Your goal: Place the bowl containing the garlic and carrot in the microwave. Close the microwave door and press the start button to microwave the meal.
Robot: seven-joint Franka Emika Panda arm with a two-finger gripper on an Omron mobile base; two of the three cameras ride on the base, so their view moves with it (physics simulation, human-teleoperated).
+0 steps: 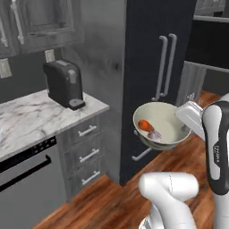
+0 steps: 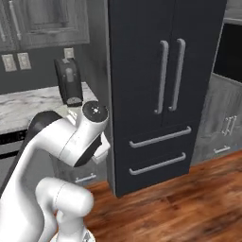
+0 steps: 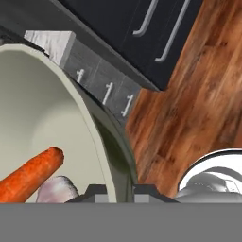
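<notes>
- Left base view: the bowl (image 1: 166,117) hangs in the air over the wooden floor (image 1: 112,203), in front of the tall black fridge (image 1: 154,58) and level with its lower drawer handle.
- The carrot (image 1: 145,125) and the garlic (image 1: 154,135) lie side by side, touching, low on the bowl's left inner wall.
- The white arm meets the bowl at its right rim (the pincer itself is hidden there behind the wrist).
- To the left, a marble table (image 1: 31,117) carries a black coffee machine (image 1: 65,84); grey drawers (image 1: 87,152) sit below it.
- Right base view: the arm's elbow stands in the foreground, before the fridge (image 2: 160,71) with its two long vertical handles; the coffee machine (image 2: 69,82) shows on the table (image 2: 28,106) behind it.
- Hand view: the pincer (image 3: 124,191) is closed narrow on the bowl's (image 3: 42,113) rim, one finger (image 3: 94,191) inside the wall and one outside.
- The carrot (image 3: 30,176) leans above the garlic (image 3: 59,189) inside the bowl, next to the inner finger.
</notes>
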